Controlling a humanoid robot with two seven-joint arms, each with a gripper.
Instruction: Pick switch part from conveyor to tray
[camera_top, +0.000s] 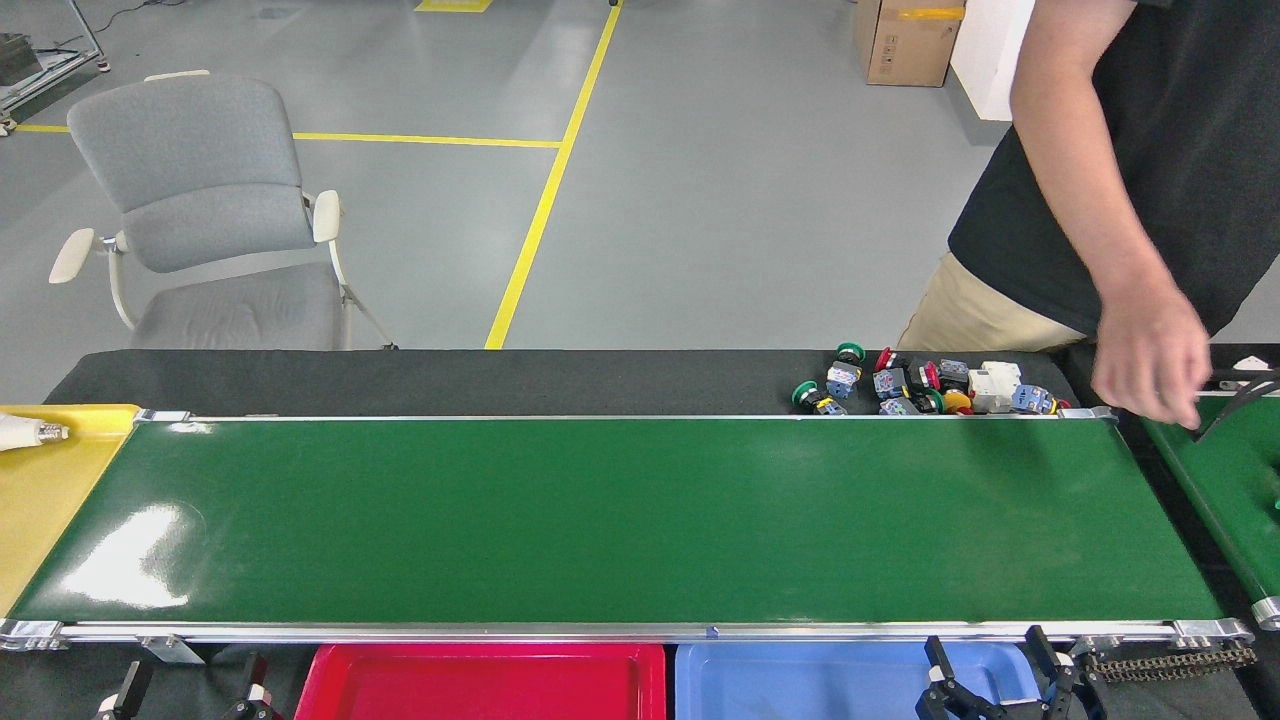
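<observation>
- Conveyor (620, 520): bare green belt; switch parts (925, 388) heaped just beyond its far right corner.
- Blue tray (800, 680), red tray (480, 682): at near edge.
- Right gripper (995, 675): fingers spread, empty.
- Left gripper (190, 690): fingers spread, empty.
- Person's hand (1150, 360): above far right corner.

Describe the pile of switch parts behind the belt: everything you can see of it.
The switch parts lie in a loose cluster on the black mat, just past the far rail of the conveyor, toward its right end. They are small pushbutton units: green, red and yellow caps on grey-blue bodies, plus one white block, tipped at mixed angles and touching one another. None is on the belt. A person's hand hovers to their right.
</observation>
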